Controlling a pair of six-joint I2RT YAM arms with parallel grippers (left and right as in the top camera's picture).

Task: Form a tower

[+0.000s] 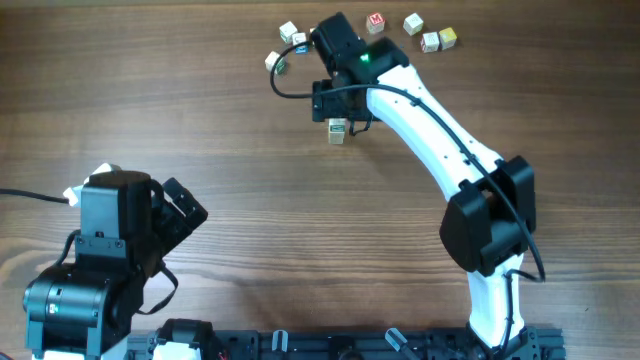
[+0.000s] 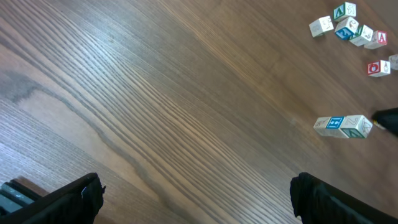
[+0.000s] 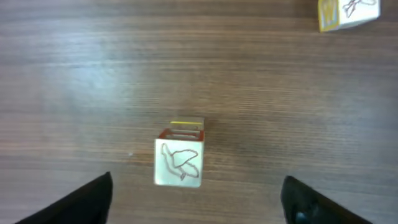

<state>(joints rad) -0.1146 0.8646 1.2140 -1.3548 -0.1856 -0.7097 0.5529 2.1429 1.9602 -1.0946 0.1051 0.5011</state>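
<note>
Our right fingers (image 3: 87, 202) are hanging released on both sides of the tower (image 3: 179, 158), not touching it. It is standing about three cubes high on the counter (image 3: 74, 74). Beyond it loose cubes (image 1: 431, 41) are waiting; our left fingers (image 2: 68, 199), well apart, are gaping empty.

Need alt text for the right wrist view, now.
The tower stands on the wooden table, seen from directly above, its top face showing a bird-like outline. The right gripper is open, its dark fingers at the lower corners, clear of it. A loose cube sits top right.
</note>
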